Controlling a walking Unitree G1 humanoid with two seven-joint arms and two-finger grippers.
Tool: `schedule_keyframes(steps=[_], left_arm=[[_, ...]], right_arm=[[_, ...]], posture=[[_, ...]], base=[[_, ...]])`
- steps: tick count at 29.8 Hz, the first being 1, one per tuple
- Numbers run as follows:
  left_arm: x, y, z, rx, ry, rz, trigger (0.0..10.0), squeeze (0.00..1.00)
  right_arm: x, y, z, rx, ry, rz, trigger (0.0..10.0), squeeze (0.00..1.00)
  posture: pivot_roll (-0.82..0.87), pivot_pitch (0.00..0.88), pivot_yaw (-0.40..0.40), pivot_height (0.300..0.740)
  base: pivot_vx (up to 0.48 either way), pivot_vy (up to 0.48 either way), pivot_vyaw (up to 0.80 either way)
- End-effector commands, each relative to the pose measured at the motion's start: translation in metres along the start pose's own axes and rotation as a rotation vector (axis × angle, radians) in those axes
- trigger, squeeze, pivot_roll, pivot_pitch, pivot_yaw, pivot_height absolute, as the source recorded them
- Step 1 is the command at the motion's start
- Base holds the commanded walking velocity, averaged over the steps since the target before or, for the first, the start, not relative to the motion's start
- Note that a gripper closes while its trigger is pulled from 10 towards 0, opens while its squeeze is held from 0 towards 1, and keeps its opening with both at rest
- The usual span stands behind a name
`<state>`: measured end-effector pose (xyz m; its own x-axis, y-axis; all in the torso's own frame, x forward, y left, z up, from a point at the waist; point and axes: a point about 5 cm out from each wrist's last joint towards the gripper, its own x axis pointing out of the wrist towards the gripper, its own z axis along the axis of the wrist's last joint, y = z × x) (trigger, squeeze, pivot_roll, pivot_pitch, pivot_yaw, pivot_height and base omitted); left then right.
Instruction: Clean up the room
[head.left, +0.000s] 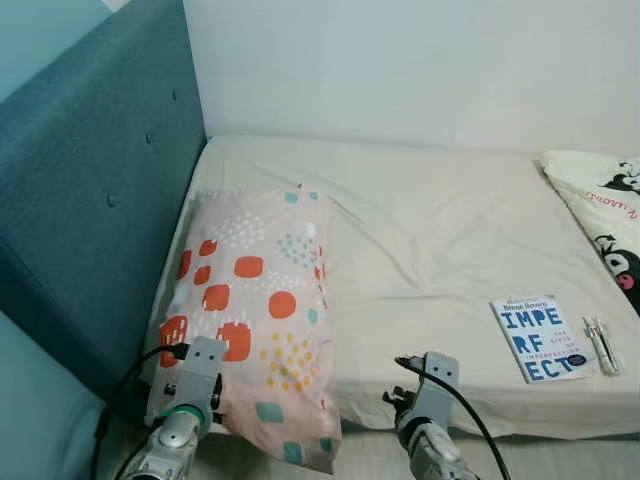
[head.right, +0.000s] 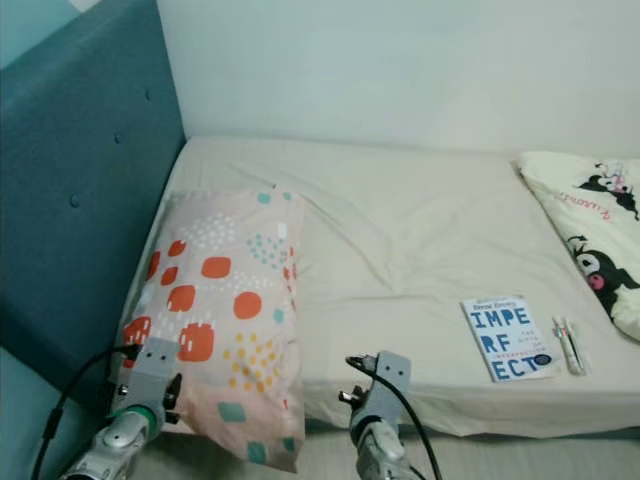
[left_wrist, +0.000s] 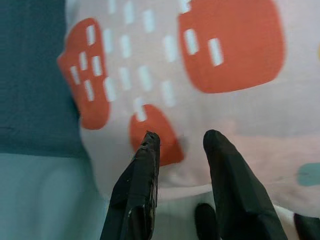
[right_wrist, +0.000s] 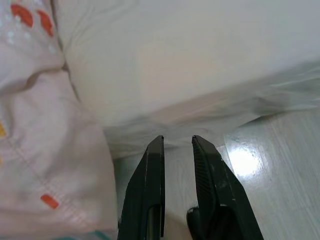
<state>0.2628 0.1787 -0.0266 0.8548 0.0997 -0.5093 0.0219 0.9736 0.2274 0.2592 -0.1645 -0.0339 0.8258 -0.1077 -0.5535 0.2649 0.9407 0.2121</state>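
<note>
We stood at the near edge of the bed (head.left: 440, 230), and the pillow (head.left: 255, 310) lay at its left end beside the blue headboard (head.left: 90, 200), its near corner hanging over the mattress edge. Our left gripper (left_wrist: 177, 145) hovered at that near-left corner with its fingers parted and nothing between them. Our right gripper (right_wrist: 177, 142) was low by the mattress side, also released, fingers slightly apart.

We judged the step to be taking hold of the pillow to straighten it. Doing it well meant closing on a good fold of fabric at the corner, not just the thin seam, then lifting before dragging so the sheet stayed smooth.

The head views placed a book (head.left: 542, 338) and a pen (head.left: 600, 345) at the near right, with a cartoon-print blanket (head.left: 610, 220) further right. The left wrist view gave the orange patches up close under the fingertips (left_wrist: 150, 142); the right wrist view showed glossy floor (right_wrist: 280, 165) below the mattress.
</note>
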Motion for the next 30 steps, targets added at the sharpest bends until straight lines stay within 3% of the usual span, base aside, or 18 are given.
schedule_keyframes(steps=[1, 8, 11, 13, 14, 15, 19, 24, 30], left_arm=[[-0.003, -0.001, -0.007, -0.010, 0.019, -0.005, 10.0, 0.00], [-0.001, 0.008, -0.004, -0.027, 0.008, 0.017, 10.0, 0.00], [0.001, 0.011, -0.001, -0.007, 0.023, 0.040, 10.0, 0.00], [0.002, 0.013, 0.004, -0.108, 0.002, 0.047, 10.0, 0.00], [0.002, 0.014, 0.003, -0.111, 0.006, 0.049, 10.0, 0.00], [0.002, 0.015, 0.002, -0.104, 0.020, 0.055, 10.0, 0.00], [0.003, 0.014, 0.002, -0.111, 0.025, 0.057, 10.0, 0.00], [0.001, 0.003, 0.003, -0.034, 0.004, -0.001, 10.0, 0.00], [-0.004, 0.010, -0.014, -0.049, 0.054, -0.001, 10.0, 0.00]], right_arm=[[-0.002, -0.005, -0.002, 0.016, -0.007, -0.009, 10.0, 0.00], [-0.003, -0.010, -0.006, 0.017, 0.017, -0.025, 10.0, 0.00], [-0.001, -0.012, -0.008, -0.024, 0.081, 0.014, 10.0, 0.00], [0.000, -0.025, 0.003, 0.028, 0.019, -0.049, 10.0, 0.00], [0.000, -0.030, 0.005, 0.027, 0.006, -0.068, 10.0, 0.00], [-0.001, -0.032, 0.005, 0.002, 0.008, -0.071, 10.0, 0.00], [-0.001, -0.031, 0.004, -0.021, 0.015, -0.058, 10.0, 0.00], [-0.002, -0.018, -0.004, -0.011, 0.036, -0.062, 10.0, 0.00], [-0.005, -0.014, -0.013, 0.003, 0.048, -0.089, 10.0, 0.00]], posture=[[0.05, 0.039, 0.030, 0.740], [0.10, 0.003, 0.002, 0.740], [0.13, 0.041, -0.019, 0.740], [0.12, 0.000, -0.014, 0.740], [0.10, 0.039, -0.014, 0.740], [0.10, 0.000, -0.018, 0.740], [0.10, 0.005, -0.019, 0.740], [0.10, 0.027, -0.002, 0.740], [0.08, 0.000, 0.022, 0.740]], base=[[0.000, 0.000, 0.00], [0.000, 0.000, 0.00], [0.000, 0.000, 0.00], [0.000, 0.000, 0.00], [0.000, 0.000, 0.00], [0.000, 0.000, 0.00], [0.000, 0.000, 0.00], [0.000, 0.000, 0.00], [0.000, 0.000, 0.00]])
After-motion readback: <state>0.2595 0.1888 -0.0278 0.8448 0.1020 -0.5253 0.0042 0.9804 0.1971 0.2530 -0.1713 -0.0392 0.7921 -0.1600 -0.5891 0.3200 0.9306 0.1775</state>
